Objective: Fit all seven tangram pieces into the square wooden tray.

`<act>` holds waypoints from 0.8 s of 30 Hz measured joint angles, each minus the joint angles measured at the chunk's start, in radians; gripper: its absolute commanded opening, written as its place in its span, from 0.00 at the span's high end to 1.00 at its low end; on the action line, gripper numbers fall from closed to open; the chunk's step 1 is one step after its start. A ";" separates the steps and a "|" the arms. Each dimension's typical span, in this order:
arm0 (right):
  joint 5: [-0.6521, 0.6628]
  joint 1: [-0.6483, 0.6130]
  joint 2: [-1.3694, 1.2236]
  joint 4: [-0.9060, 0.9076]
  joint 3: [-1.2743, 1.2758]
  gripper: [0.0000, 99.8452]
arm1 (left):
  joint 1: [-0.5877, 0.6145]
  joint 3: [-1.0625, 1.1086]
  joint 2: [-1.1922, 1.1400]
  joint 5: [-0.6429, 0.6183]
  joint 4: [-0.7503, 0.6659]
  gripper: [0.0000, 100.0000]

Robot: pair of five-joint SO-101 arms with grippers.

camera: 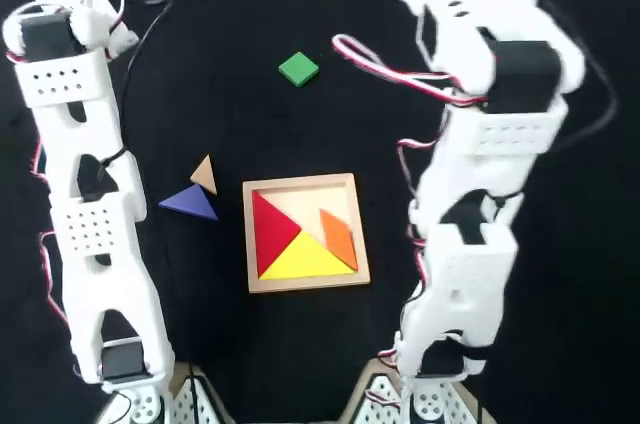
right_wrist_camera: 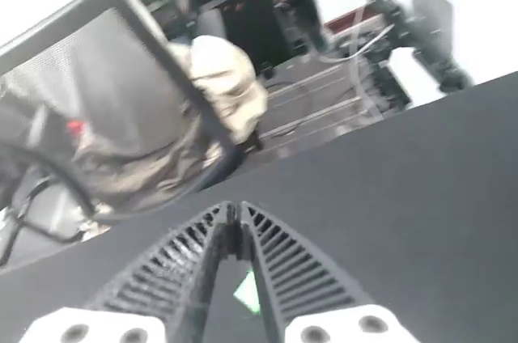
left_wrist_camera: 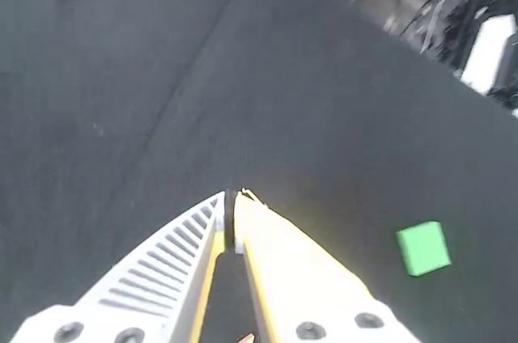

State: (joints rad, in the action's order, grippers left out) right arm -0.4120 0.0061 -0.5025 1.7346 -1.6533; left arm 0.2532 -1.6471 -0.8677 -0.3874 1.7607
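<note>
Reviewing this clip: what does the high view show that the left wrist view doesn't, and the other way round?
High view's own: the wooden tray holding a red triangle, yellow triangle and orange parallelogram, with a blue triangle and a tan triangle lying outside beside it. Left wrist view's own: the left tool, shut, close up, and room clutter past the black table. Shared: the green square lying on that table.
</note>
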 measured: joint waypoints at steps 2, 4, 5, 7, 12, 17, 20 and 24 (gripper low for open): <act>0.089 0.055 0.000 0.000 0.000 0.99 | -0.006 0.003 0.060 0.052 0.000 0.97; 0.221 0.092 0.015 0.000 0.002 0.99 | -0.005 0.009 0.130 0.130 0.000 0.97; 0.290 0.100 0.029 0.000 0.002 0.99 | -0.003 0.020 0.176 0.164 0.000 0.97; 0.413 0.103 0.078 0.000 0.002 0.99 | -0.012 0.057 0.272 0.245 0.000 0.97; 0.482 0.112 0.258 0.000 0.052 0.99 | -0.017 0.270 0.512 0.413 0.000 0.97; 0.493 0.112 0.526 0.000 0.381 0.99 | -0.017 0.589 0.815 0.439 0.000 0.97; 0.534 0.110 0.678 0.000 0.671 0.99 | -0.017 0.792 1.026 0.439 0.000 0.97; 0.611 0.112 0.835 -0.005 1.040 0.99 | -0.012 1.091 1.260 0.433 -0.014 0.97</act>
State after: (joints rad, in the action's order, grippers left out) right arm 0.1987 0.1181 0.3322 1.7300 -0.6130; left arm 0.2409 -0.5562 0.3920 0.0453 1.7469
